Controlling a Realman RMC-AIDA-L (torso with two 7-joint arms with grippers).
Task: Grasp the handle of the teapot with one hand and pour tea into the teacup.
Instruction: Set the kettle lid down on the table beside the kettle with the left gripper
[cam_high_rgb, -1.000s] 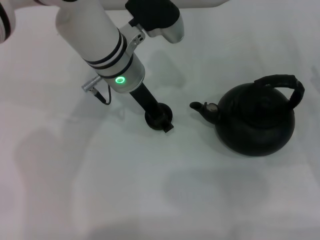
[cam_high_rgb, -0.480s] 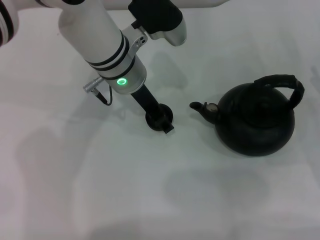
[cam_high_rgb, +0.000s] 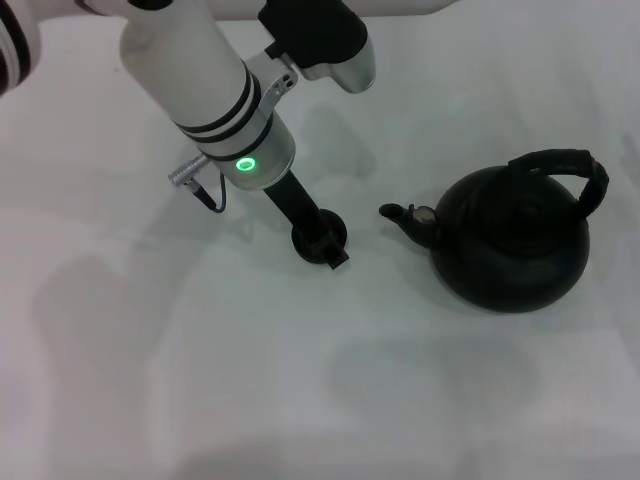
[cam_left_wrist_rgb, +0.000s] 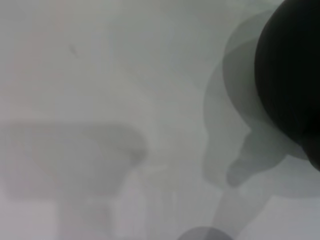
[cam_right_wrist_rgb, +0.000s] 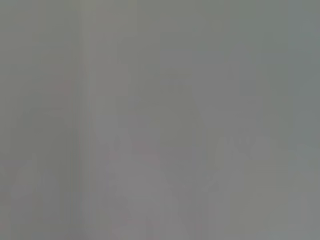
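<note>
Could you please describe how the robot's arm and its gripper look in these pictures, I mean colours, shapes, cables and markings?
In the head view, the left arm is a thick white cylinder with two black bands near a silver wrist collar, where a green ring light glows. A small silver plug with a thin black cable sits beside it. The left gripper is slim and black. No right arm shows.

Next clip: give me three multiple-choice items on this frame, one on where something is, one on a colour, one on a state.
1. The spout of the teapot points toward:
A. the teacup
B. the table's right edge
C. the robot

2. The ring light on the left arm is:
A. red
B. green
C. blue

3. The handle is:
A. gripped from above
B. untouched
C. folded flat onto the lid

Answers: 1 A, the spout faces the cup, where the left gripper is. 2 B, it glows green. 3 B, no gripper is near it.
</note>
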